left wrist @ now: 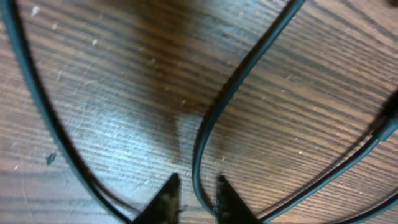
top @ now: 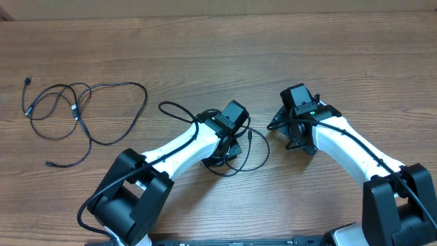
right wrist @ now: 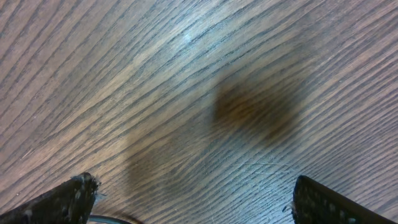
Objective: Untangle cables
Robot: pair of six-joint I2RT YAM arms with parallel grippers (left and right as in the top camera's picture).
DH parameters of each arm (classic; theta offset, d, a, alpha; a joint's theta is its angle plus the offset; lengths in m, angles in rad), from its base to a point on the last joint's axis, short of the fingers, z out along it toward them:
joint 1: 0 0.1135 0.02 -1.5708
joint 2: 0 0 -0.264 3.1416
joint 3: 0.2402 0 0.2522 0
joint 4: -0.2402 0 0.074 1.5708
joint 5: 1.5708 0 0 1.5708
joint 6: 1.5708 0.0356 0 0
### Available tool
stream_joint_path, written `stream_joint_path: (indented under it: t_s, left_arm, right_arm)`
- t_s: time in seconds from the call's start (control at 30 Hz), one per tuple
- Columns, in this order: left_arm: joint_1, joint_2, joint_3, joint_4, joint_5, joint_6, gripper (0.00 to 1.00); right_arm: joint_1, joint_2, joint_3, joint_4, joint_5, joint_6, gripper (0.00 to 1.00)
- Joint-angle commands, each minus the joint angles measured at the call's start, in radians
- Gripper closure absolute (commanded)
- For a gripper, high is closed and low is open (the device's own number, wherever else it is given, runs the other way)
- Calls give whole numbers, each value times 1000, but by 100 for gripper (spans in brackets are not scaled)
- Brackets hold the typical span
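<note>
a cable (left wrist: 217, 106) near the table (top: 273, 41) middle is straddled by the left gripper (left wrist: 198, 200), jaws nearly closed; whether it is pinched cannot be told. the right gripper (right wrist: 193, 208) is held wide open above the wood. more cables (top: 82, 116) are looped at far left.

two lots of thin black cables lay on the table (top: 205, 41). the bigger bunch (top: 76, 113) sprawled at the far left in loose, overlapping loops, small plug ends poking out. a second cable (top: 268, 152) curled near the middle, one strand of it running between the fingertips of the left gripper (left wrist: 199, 194).
</note>
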State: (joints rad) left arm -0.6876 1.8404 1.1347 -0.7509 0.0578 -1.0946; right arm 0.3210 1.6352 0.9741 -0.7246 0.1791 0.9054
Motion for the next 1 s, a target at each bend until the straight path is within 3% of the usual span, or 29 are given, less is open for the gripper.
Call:
stream_joint_path:
  t_s: [0.0,0.23,0.4,0.63,0.77,0.97]
  left_arm:
    - [-3,24,-9,4,-28,25,81]
    - [-3,88,-10,5,-4,25,76]
    - [7,118,-9,3,21,39,96]
    - [155,108,22,-114,-10,207,96]
    - [253,108,25,-135,3,345,96]
    - [346,107,63,-139,47,447,96]
  right_arm:
    - [-3,-15,-5,5,-1,8,0]
    - [-3,-15,-5,5,-1,8,0]
    - [-3,-15,-6,5,-1,8,0]
    - [-3,-15,-6,5,-1,8,0]
    - [-3,-15,-5,5,-1,8,0]
    - [-3,-15,-5,5,-1,8,0]
